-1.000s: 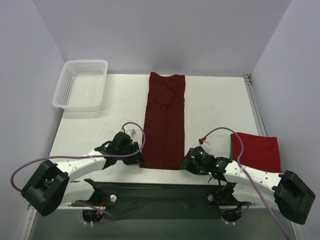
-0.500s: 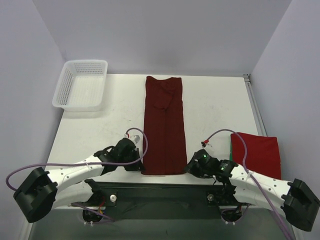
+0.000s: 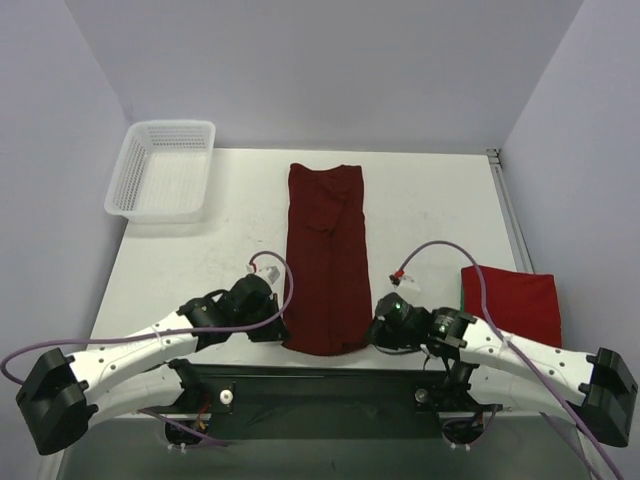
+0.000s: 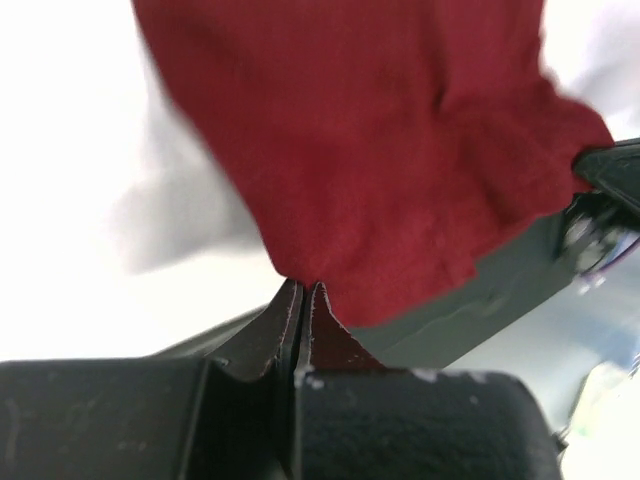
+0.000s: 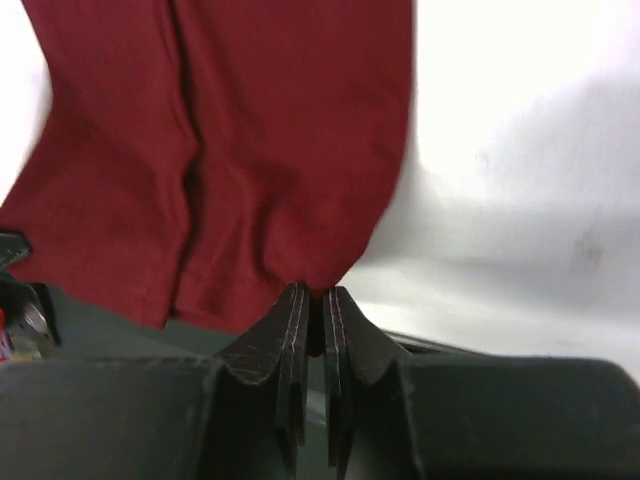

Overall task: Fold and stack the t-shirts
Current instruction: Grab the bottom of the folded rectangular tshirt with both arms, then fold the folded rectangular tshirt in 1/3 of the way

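Maroon shirt [image 3: 325, 260] is lying as a long narrow strip down the middle of the table [image 3: 430, 200], running from the far side to the near edge. We're checking the white mesh basket [image 3: 130, 185] first. It's sitting at the far left corner, well apart from the cloth, and from above we're seeing its mesh floor and walls. Over on the right, the brighter red shirt [image 3: 510, 305] is resting folded into a rectangle, just beside the right arm.

Now the grippers. The left gripper [image 3: 277, 328] is biting the near left corner of the maroon shirt. From its wrist we're watching the fingers [image 4: 270, 335] pressing together with the hem caught between them. The right gripper [image 3: 378, 335] is pinching the near right corner. Its fingers [image 5: 345, 330] are showing only a thin slit between them, with the cloth edge tucked in at the tips. Between the two, the hem is sagging just short of the dark base plate [image 3: 320, 375].
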You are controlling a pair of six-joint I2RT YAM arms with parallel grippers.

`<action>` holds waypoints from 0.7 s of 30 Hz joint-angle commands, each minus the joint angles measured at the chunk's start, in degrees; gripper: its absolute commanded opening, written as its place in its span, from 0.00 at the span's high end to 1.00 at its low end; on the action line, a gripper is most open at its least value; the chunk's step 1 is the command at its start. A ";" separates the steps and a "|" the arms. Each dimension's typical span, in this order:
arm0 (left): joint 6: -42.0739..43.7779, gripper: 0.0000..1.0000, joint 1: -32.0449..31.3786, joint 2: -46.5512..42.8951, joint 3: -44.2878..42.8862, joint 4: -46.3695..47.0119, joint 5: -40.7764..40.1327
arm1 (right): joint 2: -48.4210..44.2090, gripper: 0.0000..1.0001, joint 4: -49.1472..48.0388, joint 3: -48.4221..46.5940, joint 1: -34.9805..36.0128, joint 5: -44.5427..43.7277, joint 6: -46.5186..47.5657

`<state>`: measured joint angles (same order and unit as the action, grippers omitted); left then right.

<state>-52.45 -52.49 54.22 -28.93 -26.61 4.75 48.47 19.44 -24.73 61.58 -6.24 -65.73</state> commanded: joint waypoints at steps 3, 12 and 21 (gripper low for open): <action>5.85 1.00 8.00 6.77 -9.90 4.63 2.26 | 10.83 1.00 1.05 -11.38 -10.94 2.01 11.58; 6.49 1.00 19.69 26.96 -23.97 10.78 6.22 | 31.74 1.00 -2.21 -30.08 -25.79 11.06 20.02; 2.97 1.00 27.00 41.65 -33.99 16.67 10.01 | 47.15 1.00 -3.45 -42.58 -34.94 16.52 22.23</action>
<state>-48.05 -27.24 94.04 -58.59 -14.74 12.69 93.34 15.53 -63.51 29.10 7.55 -45.47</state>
